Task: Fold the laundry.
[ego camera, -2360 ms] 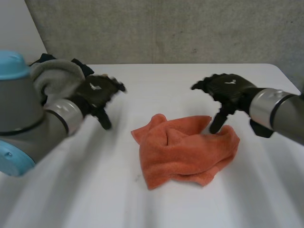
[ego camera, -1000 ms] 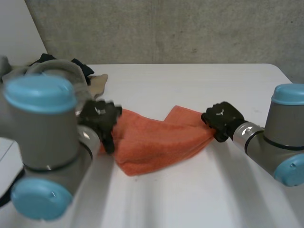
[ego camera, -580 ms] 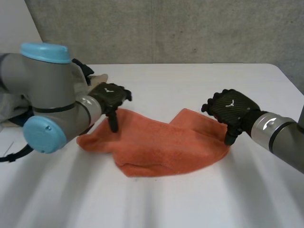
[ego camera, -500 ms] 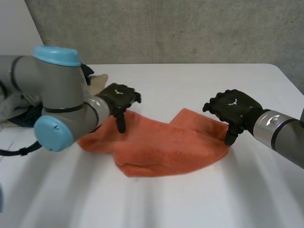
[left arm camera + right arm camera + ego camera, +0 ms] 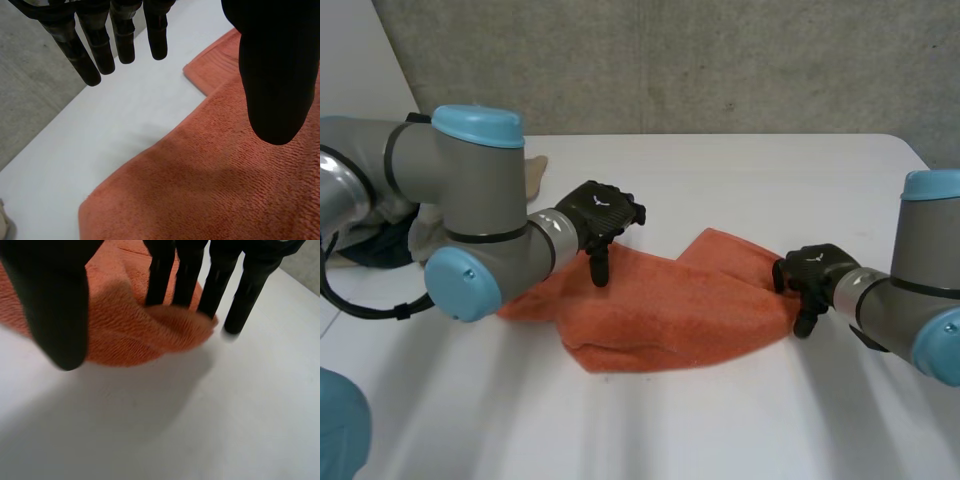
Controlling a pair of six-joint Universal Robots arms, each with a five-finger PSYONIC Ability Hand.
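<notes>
Orange terry towel (image 5: 670, 305): lies mid-table, rumpled and only half spread, with one flap doubled over near its right end.
Left hand (image 5: 605, 211): hovers over the towel's far left edge. Its fingers (image 5: 122, 35) are straight and spread above the table, its thumb is over the cloth, and it holds nothing.
Right hand (image 5: 810, 273): at the towel's right end. Its straight fingers (image 5: 161, 270) reach down against the bunched tip, and its thumb and fingers are closing to pinch it.
Step in hand: judged to be the spreading-out; the cloth is not yet flat and no fold has been made.
Next move: probably each hand must pinch a corner and draw outward to open the doubled flap. A loose pinch would only drag the towel.
Surface: smooth white table (image 5: 720, 420); the cloth should slide easily on it.
Room: grey concrete wall (image 5: 720, 60) behind. A heap of other clothes (image 5: 365, 243) sits at the table's far left, behind the left arm.
</notes>
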